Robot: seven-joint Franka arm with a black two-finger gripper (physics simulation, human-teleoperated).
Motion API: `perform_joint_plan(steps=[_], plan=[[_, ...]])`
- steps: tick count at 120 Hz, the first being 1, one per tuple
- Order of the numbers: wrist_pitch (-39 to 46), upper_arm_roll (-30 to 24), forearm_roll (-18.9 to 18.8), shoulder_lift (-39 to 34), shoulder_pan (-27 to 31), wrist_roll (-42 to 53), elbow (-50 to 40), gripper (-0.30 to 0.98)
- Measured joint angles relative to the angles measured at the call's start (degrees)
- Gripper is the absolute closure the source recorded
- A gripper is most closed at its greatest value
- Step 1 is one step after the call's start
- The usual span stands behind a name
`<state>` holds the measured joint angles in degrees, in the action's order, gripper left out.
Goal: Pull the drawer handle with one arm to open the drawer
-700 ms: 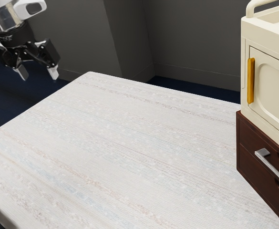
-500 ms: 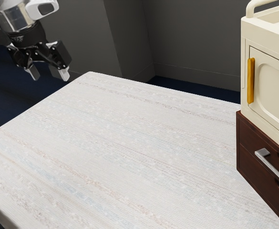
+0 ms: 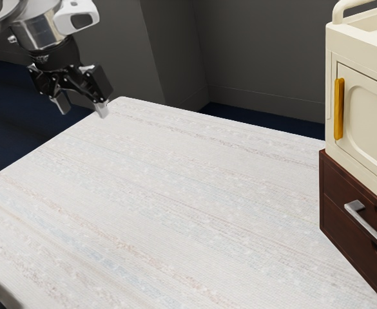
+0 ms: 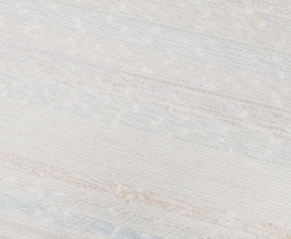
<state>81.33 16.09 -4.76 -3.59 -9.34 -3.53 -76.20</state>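
Because the silver handle (image 3: 370,225) probably needed straddling, the gripper (image 3: 82,108) was poised wide open and empty, well apart from the brown drawer unit (image 3: 339,193) on whose front that handle was mounted.

1. Drawer (image 3: 343,187): dark reddish-brown, dark rounded recess in its front; shut, front flush; upright, at the exterior view's right, cut off by the view's edge.
2. Handle (image 3: 371,227): silver-grey, straight flat bar with squared end; mounted lengthwise across the front, standing out from it; far end out of view.
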Motion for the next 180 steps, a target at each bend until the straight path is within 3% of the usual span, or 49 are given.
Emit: perform_joint_plan(steps=[26, 38, 81, 117, 180], plan=[[0.12, -0.09, -0.18, 0.19, -4.11, 10.96, -3.23, 0.00], [1.00, -0.08, -2.11, 0.09, -7.99, 15.77, -5.81, 0.00], [15.04, 0.16, -4.13, -3.36, -14.36, 33.55, -21.52, 0.00], [21.41, 0.22, -5.06, -5.60, -22.03, 43.72, -27.55, 0.00], [50.22, 0.71, -7.56, -7.01, -30.96, 61.77, -40.93, 0.00]])
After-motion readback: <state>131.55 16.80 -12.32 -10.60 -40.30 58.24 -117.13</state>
